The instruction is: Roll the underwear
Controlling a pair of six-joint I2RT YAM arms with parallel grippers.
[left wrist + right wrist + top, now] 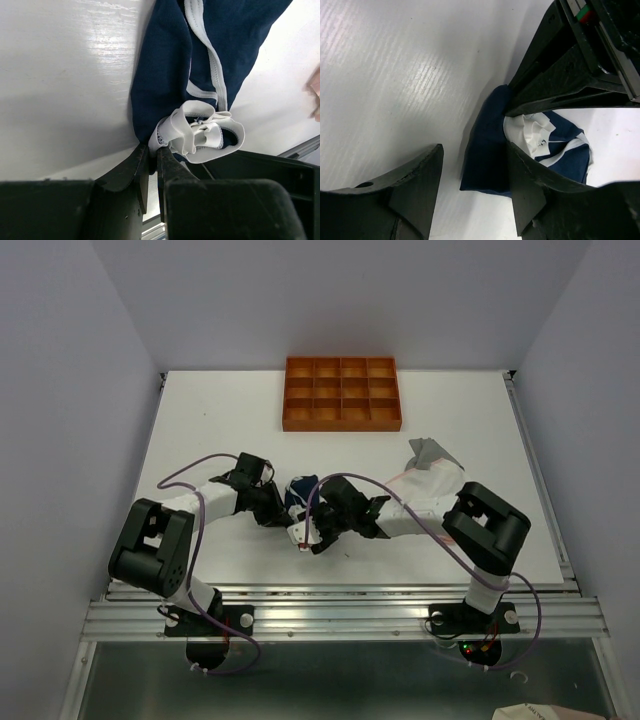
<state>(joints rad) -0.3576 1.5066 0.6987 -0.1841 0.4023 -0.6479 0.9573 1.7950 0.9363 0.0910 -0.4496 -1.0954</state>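
Note:
The navy blue underwear (297, 492) with white trim lies bunched on the white table between both grippers. My left gripper (280, 508) is shut on its edge; in the left wrist view the jaws (152, 152) pinch the white trim and navy cloth (165, 75). My right gripper (318, 530) is open; in its wrist view (475, 172) the navy cloth (487, 150) lies between the fingers, against the right one. The left gripper's body (570, 75) sits just beyond. The grey underwear (432, 452) lies crumpled at the right. The pale pink-white one (437, 483) lies beside the right arm.
An orange compartment tray (342, 393) stands at the back centre of the table (200, 440). A metal rail (330, 605) runs along the near edge. Grey walls close in both sides. A pink edge (315, 95) shows at the right of the left wrist view.

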